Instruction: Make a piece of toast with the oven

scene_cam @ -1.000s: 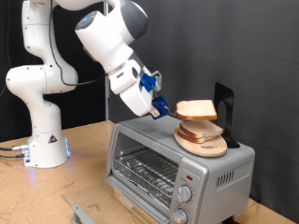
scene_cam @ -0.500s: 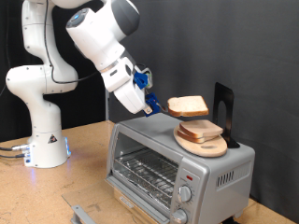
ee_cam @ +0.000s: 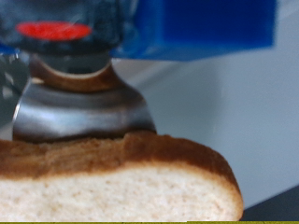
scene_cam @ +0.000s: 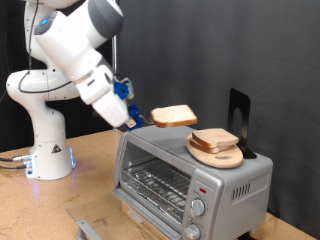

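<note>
I have the end effector (scene_cam: 140, 119) up in the air above the oven (scene_cam: 190, 170), over the end of its roof nearer the exterior view's left, and it is closed on the handle of a spatula carrying the piece of toast (scene_cam: 174, 116). The slice is out beyond the fingertips towards the exterior view's right, clear of the roof below it and touching nothing but the spatula. It lies nearly flat, broad face up, tipped only a little, with its long axis running from the fingers out to the exterior view's right. My wrist view is filled by the slice (ee_cam: 117, 182) seen edge-on, brown crust above pale crumb, lying on the spatula's metal blade (ee_cam: 79, 107), and the jaws are narrowed to about the handle's thickness. Further towards the exterior view's right on the oven roof sits a round wooden plate (scene_cam: 217, 155) carrying two more slices, well apart from the held one. The oven door hangs open, showing the wire rack (scene_cam: 160, 184), and the oven stands on the tabletop (scene_cam: 90, 190)
</note>
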